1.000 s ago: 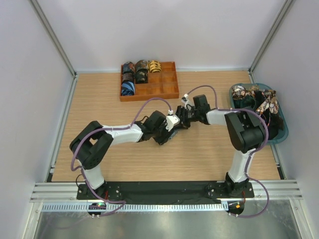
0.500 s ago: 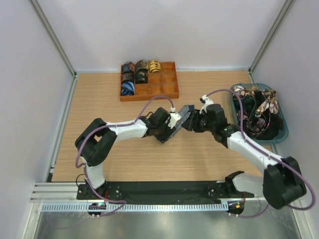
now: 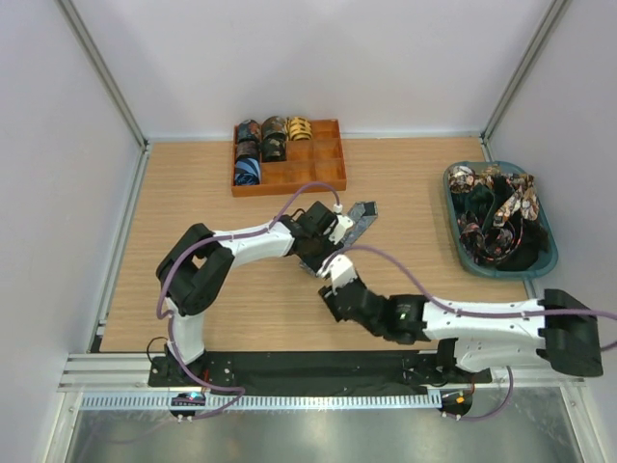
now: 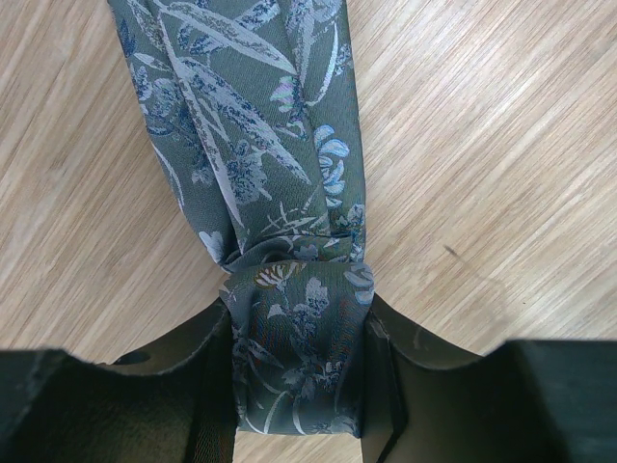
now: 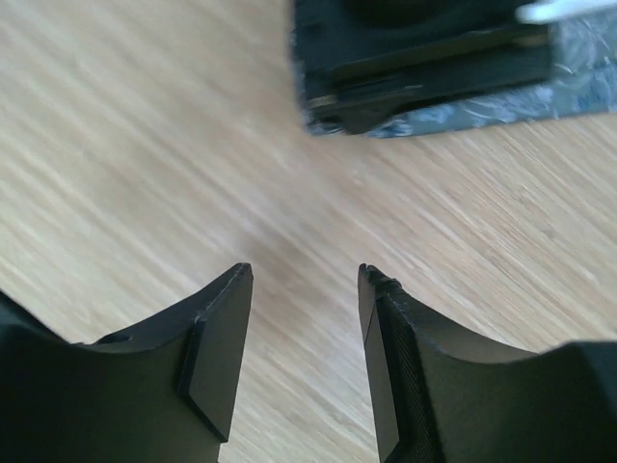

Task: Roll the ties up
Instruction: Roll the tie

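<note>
Grey-green floral tie [image 4: 260, 145] lay mid-counter [image 3: 193, 193], its folded end clamped between the left fingers [image 4: 198, 371], while the right fingers [image 5: 217, 347] stood parted over bare wood nearby, well clear of the wooden tray [image 3: 299, 186] and teal basket [image 3: 450, 217].

At the back of the bench [image 3: 193, 212] sits a divided tray [image 3: 324, 164], with rolled ties [image 3: 262, 145] packed in its left compartments. A tub [image 3: 551, 241] at the right edge holds loose ties [image 3: 492, 207]. Mid-bench, one tie [image 3: 363, 214] is pinched in the left claw [image 3: 337, 236] and trails rearward and right. The right claw [image 3: 333, 297] hangs just in front, apart from it.
</note>
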`<action>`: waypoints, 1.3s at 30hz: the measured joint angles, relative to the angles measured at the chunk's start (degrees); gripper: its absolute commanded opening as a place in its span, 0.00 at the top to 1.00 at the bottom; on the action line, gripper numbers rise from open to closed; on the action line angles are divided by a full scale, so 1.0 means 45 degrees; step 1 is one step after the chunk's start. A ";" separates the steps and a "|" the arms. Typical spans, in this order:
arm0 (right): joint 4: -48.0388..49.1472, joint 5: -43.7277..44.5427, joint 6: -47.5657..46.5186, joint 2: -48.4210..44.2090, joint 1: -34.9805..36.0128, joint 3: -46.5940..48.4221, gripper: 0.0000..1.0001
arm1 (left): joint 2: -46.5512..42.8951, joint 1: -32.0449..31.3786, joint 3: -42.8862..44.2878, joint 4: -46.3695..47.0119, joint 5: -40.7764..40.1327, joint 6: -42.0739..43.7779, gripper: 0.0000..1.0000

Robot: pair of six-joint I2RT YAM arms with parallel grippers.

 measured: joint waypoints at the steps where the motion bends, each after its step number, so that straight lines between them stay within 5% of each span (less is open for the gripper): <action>1: 0.0034 0.0559 -0.0277 0.0452 0.0685 0.0102 0.42 | 0.0005 0.0000 0.0010 -0.0019 0.0000 -0.0005 0.68; 8: -0.0423 0.3002 -0.1948 0.5003 0.2919 0.2939 0.35 | 0.0121 0.0005 0.0228 -0.0277 0.0107 -0.0073 0.69; 21: -0.3036 0.5309 -0.3667 1.1638 0.2414 0.8621 0.27 | 0.0539 0.0068 0.0986 -0.1166 0.0311 -0.0291 0.70; 39: -0.5163 0.7067 -0.4682 1.4056 0.0981 1.1098 0.28 | 0.1239 0.0087 0.2210 -0.2584 0.0403 -0.0282 0.72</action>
